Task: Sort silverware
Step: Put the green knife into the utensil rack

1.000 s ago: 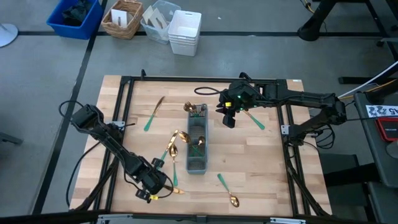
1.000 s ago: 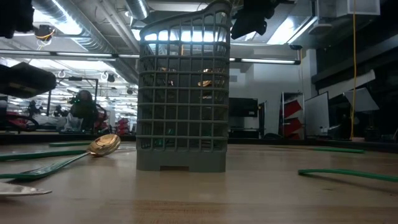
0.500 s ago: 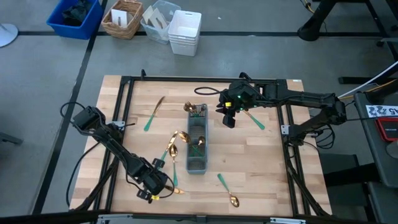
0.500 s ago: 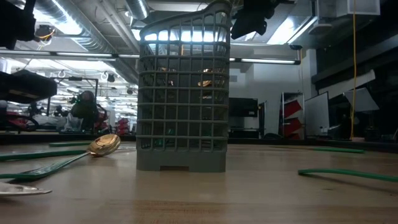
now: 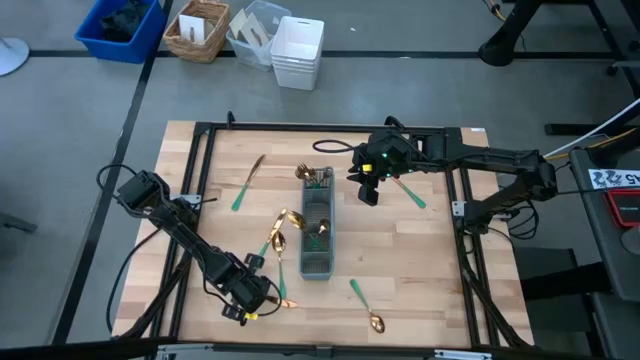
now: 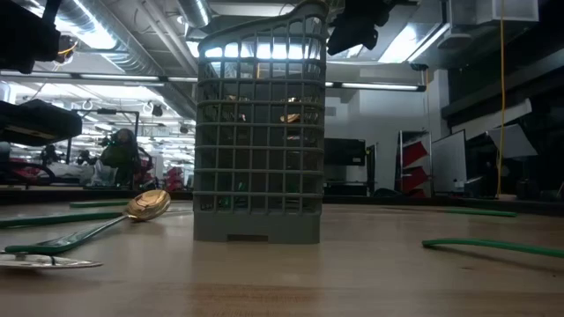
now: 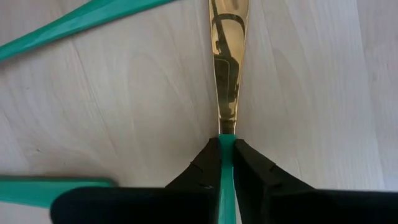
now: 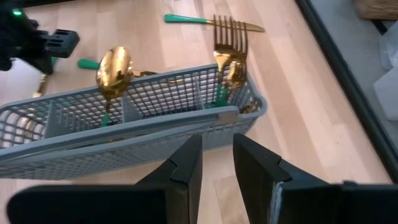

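The silverware has gold heads and green handles. Several pieces lie loose on the wood: a knife (image 5: 247,183), two spoons (image 5: 278,236), a spoon (image 5: 368,310) and one piece (image 5: 408,192). Forks (image 8: 229,46) and a spoon (image 8: 113,68) stand in the grey caddy (image 5: 317,235). My left gripper (image 5: 250,300) is at the near left of the table, shut on one gold-bladed piece (image 7: 228,74). My right gripper (image 5: 368,190) hovers just right of the caddy's far end. Its fingers are slightly apart (image 8: 216,149) and hold nothing. My left gripper pinches the piece between its two fingers by the green handle (image 7: 227,144), right where the handle meets the gold blade. The fingers come from above and lie along the handle. The gold blade points away from them, low over the wood. Whether it rests there I cannot tell.
Another green handle (image 7: 81,22) lies close to the held piece, and a third (image 7: 50,190) is beside the fingers. A black frame rail (image 5: 330,127) borders the table. Bins and baskets (image 5: 297,50) stand on the floor beyond the far edge.
My left gripper has shifted slightly. The gold end of the piece it holds has swung a little toward the far edge. In the low view that piece now reaches farther across the wood. My right arm has kept still.
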Robot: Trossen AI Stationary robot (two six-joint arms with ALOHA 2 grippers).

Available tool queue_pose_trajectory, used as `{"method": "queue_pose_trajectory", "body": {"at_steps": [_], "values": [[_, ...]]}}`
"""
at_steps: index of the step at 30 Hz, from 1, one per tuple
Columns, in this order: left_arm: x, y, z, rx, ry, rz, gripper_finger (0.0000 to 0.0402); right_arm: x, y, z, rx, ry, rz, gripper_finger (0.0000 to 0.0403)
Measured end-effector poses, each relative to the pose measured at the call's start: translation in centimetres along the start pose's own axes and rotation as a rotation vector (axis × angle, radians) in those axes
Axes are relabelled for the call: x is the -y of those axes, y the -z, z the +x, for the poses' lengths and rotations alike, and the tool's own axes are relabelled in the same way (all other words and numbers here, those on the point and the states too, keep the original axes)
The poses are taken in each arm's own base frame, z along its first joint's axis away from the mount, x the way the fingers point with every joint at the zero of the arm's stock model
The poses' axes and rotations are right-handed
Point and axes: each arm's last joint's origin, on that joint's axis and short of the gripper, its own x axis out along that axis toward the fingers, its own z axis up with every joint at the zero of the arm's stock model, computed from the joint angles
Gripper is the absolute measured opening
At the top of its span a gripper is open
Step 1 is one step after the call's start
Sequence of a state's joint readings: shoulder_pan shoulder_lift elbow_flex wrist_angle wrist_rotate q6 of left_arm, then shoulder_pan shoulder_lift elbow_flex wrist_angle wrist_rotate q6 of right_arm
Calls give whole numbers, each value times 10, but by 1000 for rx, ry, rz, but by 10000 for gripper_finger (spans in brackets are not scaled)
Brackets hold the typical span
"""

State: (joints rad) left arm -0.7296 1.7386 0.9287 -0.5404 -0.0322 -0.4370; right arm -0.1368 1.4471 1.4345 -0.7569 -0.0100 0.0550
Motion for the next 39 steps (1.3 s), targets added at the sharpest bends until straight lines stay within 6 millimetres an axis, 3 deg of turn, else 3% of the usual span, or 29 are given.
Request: {"method": "queue_pose_trajectory", "body": {"at_steps": [9, 19, 22, 27, 39], "values": [[0, 0, 0, 0, 2, -59, 24, -9, 7, -4, -62, -123, -69, 92], [-1, -1, 1, 3, 0, -121, 25, -33, 34, -60, -90, -19, -199, 92], [-4, -2, 1, 3, 0, -156, 20, -39, 47, -65, -50, -8, -205, 92], [-8, -4, 1, 2, 4, -197, 20, -50, 75, -48, 18, -44, -204, 92], [-10, -5, -6, 33, 11, -226, 23, -70, 124, 25, 136, -142, -154, 92]]}}
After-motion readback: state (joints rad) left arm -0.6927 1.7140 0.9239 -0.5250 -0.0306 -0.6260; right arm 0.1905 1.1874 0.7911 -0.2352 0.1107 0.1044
